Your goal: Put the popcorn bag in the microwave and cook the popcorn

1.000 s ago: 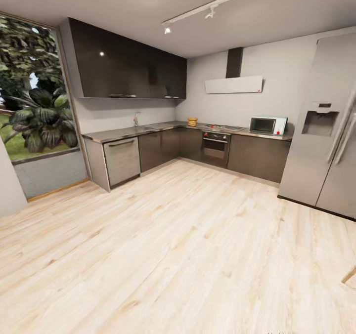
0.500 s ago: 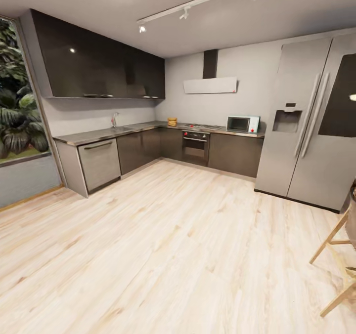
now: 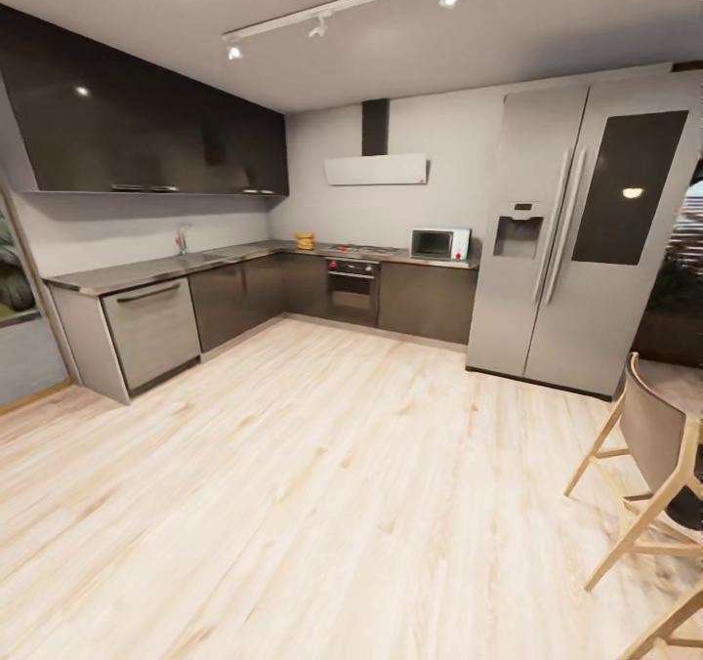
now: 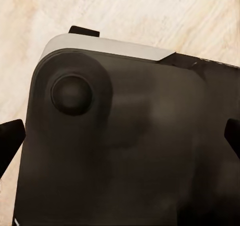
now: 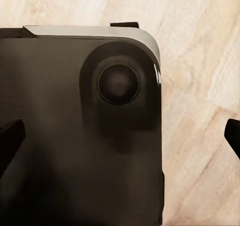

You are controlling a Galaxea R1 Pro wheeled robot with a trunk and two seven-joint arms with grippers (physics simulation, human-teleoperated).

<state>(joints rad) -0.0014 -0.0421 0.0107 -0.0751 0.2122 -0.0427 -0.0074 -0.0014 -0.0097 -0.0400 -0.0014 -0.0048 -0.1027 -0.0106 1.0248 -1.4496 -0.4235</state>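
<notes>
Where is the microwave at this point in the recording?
In the head view, the microwave sits on the far countertop, between the gas hob and the steel fridge, across the wood floor.

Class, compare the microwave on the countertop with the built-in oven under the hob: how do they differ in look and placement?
The microwave is a pale, small box standing on top of the countertop; the oven is dark and set into the cabinets below the counter's level. The microwave sits close to the fridge; the oven sits nearer the corner, closer to the popcorn bag. Both have dark glass fronts and face the room.
</notes>
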